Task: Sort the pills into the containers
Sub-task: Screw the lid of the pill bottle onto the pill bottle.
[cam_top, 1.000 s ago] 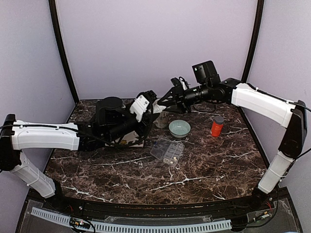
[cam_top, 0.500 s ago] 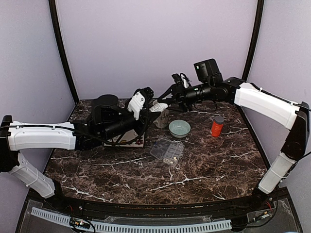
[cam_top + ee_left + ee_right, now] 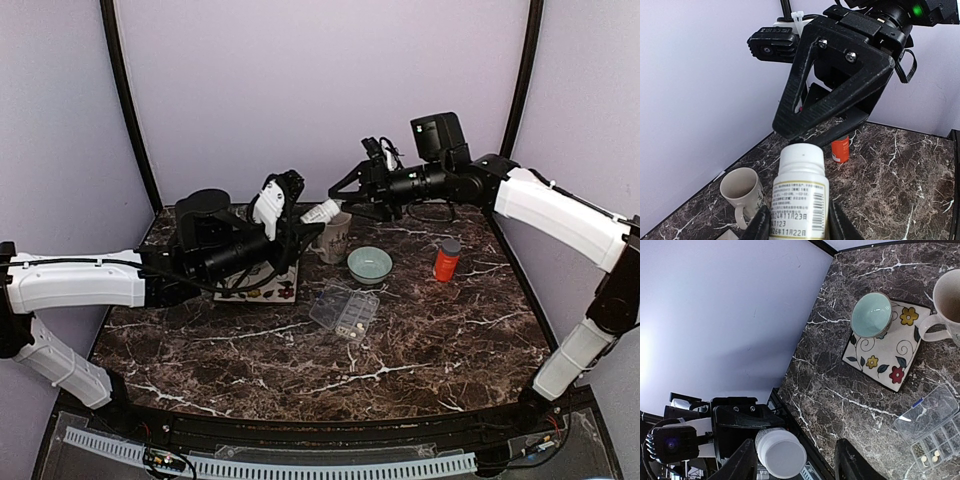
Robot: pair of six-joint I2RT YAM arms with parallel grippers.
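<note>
Right now my left tool [image 3: 799, 222] is clamping a white bottle [image 3: 800, 195] by its body, holding it raised above the surface [image 3: 450, 340]. My right tool [image 3: 795, 450] is standing with its jaws apart, one on each side of the bottle's cap [image 3: 781, 452]. Below, the clear pill box [image 3: 345, 310] is lying open near a pale green bowl [image 3: 370, 264], with a few pills [image 3: 924, 459] sitting in its compartments [image 3: 940, 440].

Marble table [image 3: 450, 340], mug [image 3: 335, 237], floral plate [image 3: 890, 357], bowl [image 3: 370, 273], orange bottle [image 3: 446, 263], pill box [image 3: 329, 306]
</note>
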